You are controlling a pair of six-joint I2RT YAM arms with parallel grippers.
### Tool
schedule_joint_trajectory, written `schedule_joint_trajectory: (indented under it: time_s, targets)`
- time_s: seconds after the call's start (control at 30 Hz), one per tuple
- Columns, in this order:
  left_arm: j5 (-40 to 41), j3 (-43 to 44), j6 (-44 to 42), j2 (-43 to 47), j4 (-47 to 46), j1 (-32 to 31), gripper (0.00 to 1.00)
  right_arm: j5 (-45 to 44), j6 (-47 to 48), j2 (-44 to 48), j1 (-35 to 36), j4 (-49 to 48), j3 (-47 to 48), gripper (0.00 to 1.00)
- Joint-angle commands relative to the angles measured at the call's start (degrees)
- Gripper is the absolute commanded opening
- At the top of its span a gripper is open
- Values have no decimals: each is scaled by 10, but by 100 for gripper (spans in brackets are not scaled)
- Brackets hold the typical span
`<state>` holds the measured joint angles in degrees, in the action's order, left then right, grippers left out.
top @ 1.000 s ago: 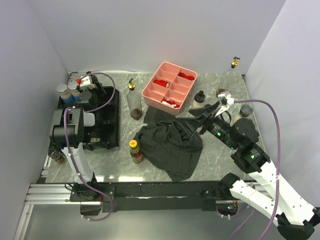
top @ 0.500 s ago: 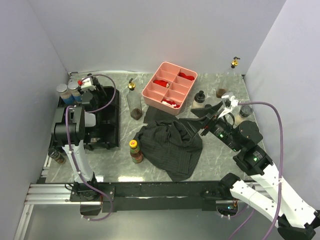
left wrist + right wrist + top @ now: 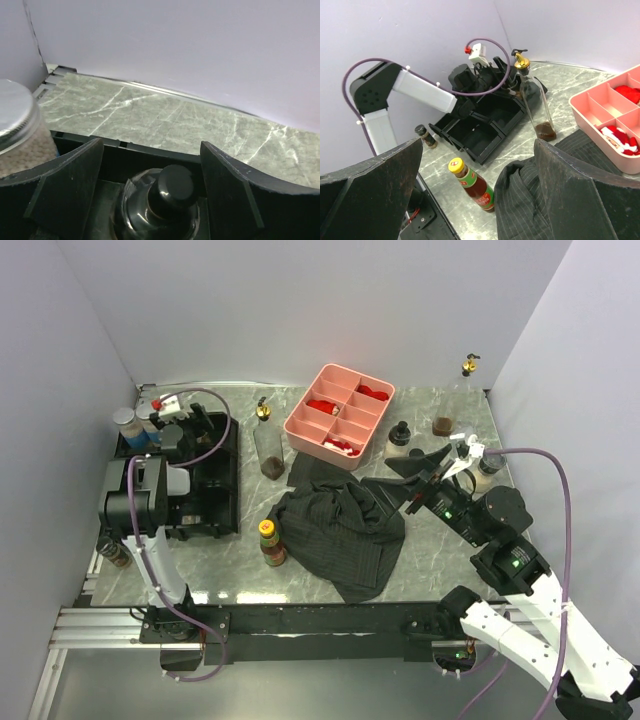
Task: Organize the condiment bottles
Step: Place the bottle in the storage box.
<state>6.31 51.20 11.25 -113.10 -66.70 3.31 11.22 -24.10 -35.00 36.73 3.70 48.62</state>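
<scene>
**Top view.** The left gripper (image 3: 165, 430) hangs over the far end of the one black divided plastic tray (image 3: 215, 490), at the left edge of the grey marble tabletop (image 3: 430, 560). Nine condiment bottles (image 3: 265, 440) can be counted. There is also one pink divided tray (image 3: 305, 430). The right gripper (image 3: 400, 485) hovers, spread, above the one dark striped cloth (image 3: 340, 535).

**Left wrist.** The fingers are spread either side of a tenth, clear black-capped bottle (image 3: 162, 200), which stands in the tray, just released. Step: releasing. Next move: lift straight clear of the cap.

**Right wrist.** The jaws stand wide and empty. The dark striped cloth lies nearest.
</scene>
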Motion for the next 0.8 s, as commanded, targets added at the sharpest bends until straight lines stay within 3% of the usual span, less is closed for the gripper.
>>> schedule_joint_trajectory:
  time_s: [0.0, 0.17, 0.27, 0.3, 0.43, 0.57, 0.77]
  targets:
    - [-18, -12, 3, 66, -28, 0, 84, 4, 9, 0, -2, 2, 17, 100]
    - [-39, 6, 26, 142, 57, 1, 91, -8, -2, -4, -2, 23, 27, 100]
    - [-24, 44, 82, 196, 180, 0, 94, -23, -6, -8, -1, 42, 27, 100]
    - [-18, 66, 99, 205, 293, 1, 95, -31, -7, -9, -2, 54, 28, 100]
    - [-22, 200, 148, 219, 567, 2, 95, -59, -10, -28, -2, 96, 31, 100]
    - [-69, 241, 158, 259, 681, 1, 96, -136, -3, -52, -1, 146, 47, 100]
    - [-124, 189, 170, 405, 763, 0, 96, -250, 27, -106, -3, 197, 79, 100]
